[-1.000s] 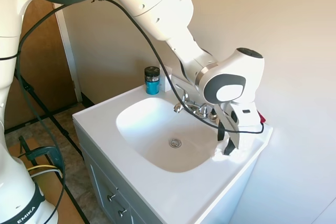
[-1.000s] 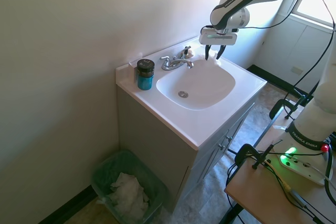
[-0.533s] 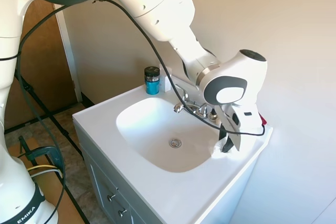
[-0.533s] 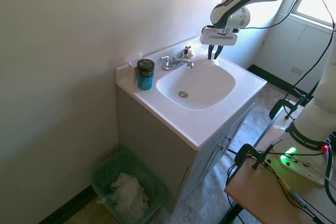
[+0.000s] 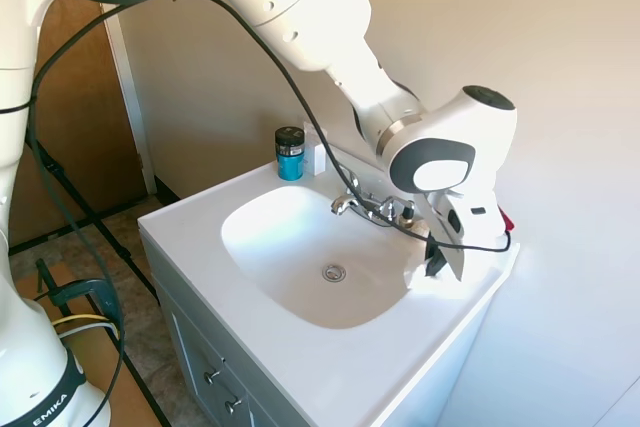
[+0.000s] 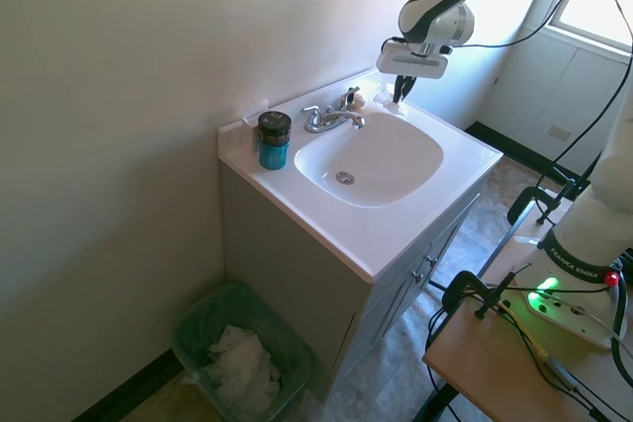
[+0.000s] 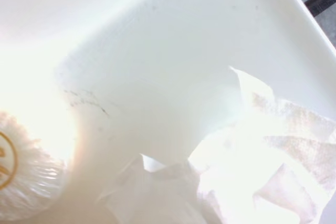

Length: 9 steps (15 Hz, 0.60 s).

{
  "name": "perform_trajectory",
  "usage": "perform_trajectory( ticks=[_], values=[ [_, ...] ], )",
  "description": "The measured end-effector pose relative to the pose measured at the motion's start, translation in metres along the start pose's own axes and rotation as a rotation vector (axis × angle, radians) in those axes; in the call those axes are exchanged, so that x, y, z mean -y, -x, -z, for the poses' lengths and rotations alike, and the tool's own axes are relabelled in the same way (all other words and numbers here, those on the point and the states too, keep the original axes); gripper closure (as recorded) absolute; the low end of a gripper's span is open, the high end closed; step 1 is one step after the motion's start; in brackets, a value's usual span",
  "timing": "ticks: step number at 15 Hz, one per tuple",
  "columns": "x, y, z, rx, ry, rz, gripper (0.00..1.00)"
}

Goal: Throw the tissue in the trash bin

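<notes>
The tissue (image 5: pixel 417 274) is a small white crumpled wad at the back right corner of the sink counter (image 5: pixel 330 367), behind the basin and right of the faucet. My gripper (image 5: pixel 435 261) points down over that corner, its dark fingers shut on the tissue's top. In the wrist view the tissue (image 7: pixel 252 166) fills the lower part of the picture, wrinkled and ragged. The trash bin (image 6: pixel 237 348) is a green bin on the floor beside the vanity, far below my gripper (image 6: pixel 401 94), with white crumpled paper inside it.
A chrome faucet (image 5: pixel 365 205) stands behind the basin (image 5: pixel 310 257). A blue jar with a black lid (image 6: pixel 273 140) sits at the counter's other back corner. A round wrapped item (image 7: pixel 18 177) lies near the tissue. The wall runs close behind the counter.
The fingers stood open around the tissue a second ago and have since closed on it. The gripper has risen slightly and shifted toward the counter's back corner.
</notes>
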<state>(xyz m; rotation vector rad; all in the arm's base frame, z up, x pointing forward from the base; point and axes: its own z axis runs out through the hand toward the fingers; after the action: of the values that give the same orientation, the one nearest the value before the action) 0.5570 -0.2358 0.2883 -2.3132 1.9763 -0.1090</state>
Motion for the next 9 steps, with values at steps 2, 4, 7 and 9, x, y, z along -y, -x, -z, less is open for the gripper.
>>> perform_trajectory(
  ticks=[2, 4, 7, 9],
  values=[
    [0.01, 0.014, 0.042, 0.001, -0.045, 0.025, 1.0],
    [0.021, 0.042, 0.091, -0.004, -0.099, 0.067, 1.0],
    [0.034, 0.122, 0.147, -0.036, -0.153, 0.157, 1.0],
    [0.04, 0.189, 0.167, -0.059, -0.172, 0.236, 1.0]
  ],
)
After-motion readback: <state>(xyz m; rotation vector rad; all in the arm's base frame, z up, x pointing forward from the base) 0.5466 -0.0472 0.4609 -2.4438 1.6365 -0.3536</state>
